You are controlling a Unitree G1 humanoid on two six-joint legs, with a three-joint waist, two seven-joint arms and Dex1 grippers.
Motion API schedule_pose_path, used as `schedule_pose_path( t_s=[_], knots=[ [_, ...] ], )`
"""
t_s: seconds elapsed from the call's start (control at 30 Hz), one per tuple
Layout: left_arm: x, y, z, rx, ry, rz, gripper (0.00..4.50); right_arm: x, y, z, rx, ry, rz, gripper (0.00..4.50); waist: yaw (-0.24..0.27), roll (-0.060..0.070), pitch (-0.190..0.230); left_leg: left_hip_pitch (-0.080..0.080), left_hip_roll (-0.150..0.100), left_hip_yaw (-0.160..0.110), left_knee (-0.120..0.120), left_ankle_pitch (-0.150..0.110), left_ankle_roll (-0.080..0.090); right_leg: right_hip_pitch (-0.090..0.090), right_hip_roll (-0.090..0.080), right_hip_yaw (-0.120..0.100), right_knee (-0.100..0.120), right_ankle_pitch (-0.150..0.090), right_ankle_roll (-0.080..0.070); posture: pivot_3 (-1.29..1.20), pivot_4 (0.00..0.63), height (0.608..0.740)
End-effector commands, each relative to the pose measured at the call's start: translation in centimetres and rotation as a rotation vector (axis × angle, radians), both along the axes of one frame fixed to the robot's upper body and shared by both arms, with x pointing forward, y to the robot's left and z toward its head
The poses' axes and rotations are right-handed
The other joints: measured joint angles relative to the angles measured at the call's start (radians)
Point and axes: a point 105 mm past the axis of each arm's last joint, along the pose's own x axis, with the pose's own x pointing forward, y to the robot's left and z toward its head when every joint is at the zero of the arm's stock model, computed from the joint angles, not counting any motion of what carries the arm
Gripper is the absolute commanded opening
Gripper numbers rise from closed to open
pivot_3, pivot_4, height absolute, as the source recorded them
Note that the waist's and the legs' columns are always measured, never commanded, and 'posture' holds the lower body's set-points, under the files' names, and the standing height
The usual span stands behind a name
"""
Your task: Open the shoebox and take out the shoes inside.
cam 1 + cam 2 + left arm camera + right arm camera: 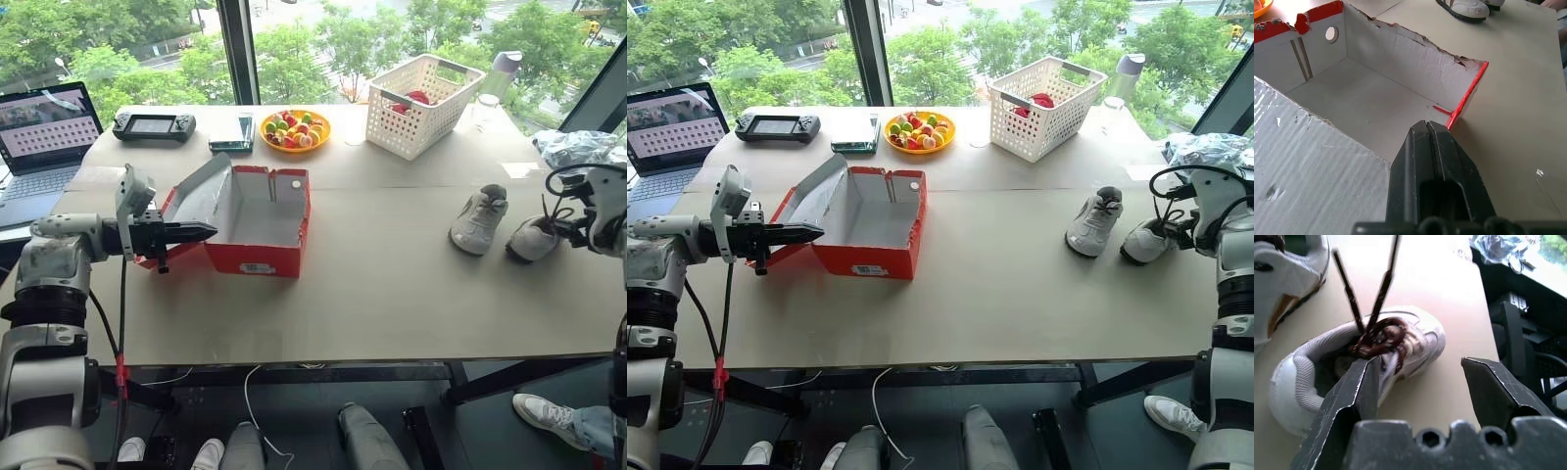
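**A:** Closest in, the left gripper hangs at the near left corner of the shoebox, its black fingers pressed tight together, clamping nothing. The wrist view looks past them straight into the box, and the grey-white floor is bare.

**B:** So the box is done with. Lid thrown back on its left side, red walls torn ragged along the rims, white label on the near end. And the shoes?

**A:** Both out, well to the right of the shoebox on the table. One sneaker lies nearer the box; the second sneaker sits just beyond it, right at the right gripper.

**B:** That gripper's jaws stand apart, and the dark laces rise up past one finger. Is it free of them?

**A:** Hard to call. The laces bunch right against that finger. If they are snagged, pulling the arm away could drag the sneaker along.

**B:** And the table's right edge is close to that sneaker, much closer than the shoebox is.

**A:** Exactly, a tug that way could tip it off. The white basket behind the shoebox looks safely out of it.
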Motion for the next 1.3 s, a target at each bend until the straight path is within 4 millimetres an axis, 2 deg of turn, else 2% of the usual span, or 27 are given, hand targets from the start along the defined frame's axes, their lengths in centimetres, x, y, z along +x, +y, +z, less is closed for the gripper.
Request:
schedule_pose_path(
  t_s=[0.03,0.13,0.2,0.27,0.37,0.4,0.47,0.57,0.67,0.73,0.9,0.97,1.17,1.3],
  knots=[
    [-0.1,0.4,1.4,0.003,-0.048,0.004,0.00,-0.9,2.2,3.1,-0.035,-0.027,0.103,3.18,0.001,0.000,0.000,0.000,0.000,0.000,0.000,0.000,0.000,0.000,0.000,0.000,0.000,0.000,0.000,0.00,0.150,0.725],
    [-0.1,0.4,1.4,0.001,-0.051,0.008,0.00,-1.4,4.6,4.3,-0.008,-0.039,0.199,3.18,0.001,0.000,0.000,0.000,0.000,0.000,0.000,0.000,0.000,0.000,0.000,0.000,0.000,0.000,0.000,0.00,0.150,0.725],
    [0.0,0.6,1.5,-0.011,-0.061,0.032,0.00,-1.7,7.4,5.6,0.074,-0.102,0.302,3.18,0.001,0.000,0.000,0.000,0.000,0.000,0.000,0.000,0.000,0.000,0.000,0.000,0.000,0.000,0.000,0.00,0.150,0.725],
    [0.3,1.2,1.8,-0.032,-0.086,0.090,0.00,-2.1,11.2,6.6,0.196,-0.173,0.435,3.18,0.000,0.000,0.000,0.000,0.000,0.000,0.000,0.000,0.000,0.000,0.000,0.000,0.000,0.000,0.000,0.00,0.150,0.725],
    [1.3,3.8,3.1,-0.154,-0.217,0.364,0.00,-3.4,17.8,6.3,0.330,-0.324,0.617,3.18,-0.003,0.000,0.000,0.000,0.000,-0.001,0.000,0.000,0.000,0.000,0.000,0.000,0.001,0.000,0.000,0.00,0.150,0.725],
    [1.4,5.2,3.6,-0.209,-0.265,0.485,0.00,-3.7,19.0,5.9,0.377,-0.382,0.624,3.18,-0.001,-0.001,-0.001,0.001,0.001,-0.001,0.000,0.000,0.000,0.000,0.001,0.000,0.001,0.000,0.000,0.00,0.150,0.725],
    [1.3,7.7,3.7,-0.271,-0.319,0.702,0.00,-3.7,19.2,4.7,0.434,-0.462,0.524,3.18,0.005,-0.002,-0.001,0.000,0.002,-0.003,0.000,0.000,0.000,0.000,0.002,-0.002,0.003,0.000,-0.001,0.00,0.150,0.725],
    [0.0,10.8,2.2,-0.311,-0.375,0.965,0.00,-3.7,19.8,1.9,0.377,-0.471,0.419,3.18,0.030,-0.002,-0.001,-0.003,0.001,-0.003,0.003,0.000,0.000,0.000,0.001,-0.002,0.002,0.001,0.000,0.00,0.150,0.725],
    [-1.3,11.7,-0.2,-0.310,-0.380,1.149,0.00,-3.2,19.4,-1.3,0.199,-0.472,0.320,3.18,0.058,-0.003,-0.002,-0.005,0.000,-0.002,0.006,0.000,0.000,0.001,-0.001,-0.002,-0.001,0.001,0.001,0.00,0.150,0.725],
    [-1.6,11.8,-1.8,-0.321,-0.347,1.212,0.00,-3.1,19.6,-3.1,0.150,-0.476,0.296,3.18,0.078,-0.007,-0.005,-0.005,-0.001,0.000,0.008,0.000,-0.001,0.002,-0.002,-0.002,-0.001,0.002,0.002,0.00,0.150,0.725],
    [-2.3,12.0,-4.9,-0.344,-0.302,1.325,0.00,-2.7,19.3,-6.2,0.153,-0.520,0.237,3.18,0.080,-0.011,-0.007,0.002,0.000,0.000,0.009,0.000,-0.001,0.010,-0.002,-0.004,-0.003,-0.001,-0.004,0.00,0.150,0.725],
    [-2.4,11.2,-5.8,-0.327,-0.292,1.317,0.00,-2.3,19.2,-7.4,0.143,-0.511,0.239,3.18,0.078,-0.012,-0.008,0.006,0.000,0.000,0.008,0.000,-0.001,0.015,-0.002,-0.003,-0.006,-0.001,-0.004,0.00,0.150,0.725],
    [-2.6,9.8,-6.7,-0.352,-0.285,1.298,0.00,-1.8,18.6,-10.2,0.117,-0.461,0.245,3.18,0.077,-0.013,-0.009,0.008,0.000,0.000,0.006,0.000,-0.001,0.016,-0.002,-0.003,-0.007,-0.001,-0.004,0.00,0.150,0.725],
    [-2.7,9.7,-6.6,-0.331,-0.296,1.281,0.00,-1.9,18.4,-10.4,0.117,-0.464,0.245,3.18,0.076,-0.013,-0.009,0.008,0.000,0.000,0.006,0.000,-0.001,0.016,-0.002,-0.003,-0.007,-0.001,-0.004,0.00,0.150,0.725]
  ],
)
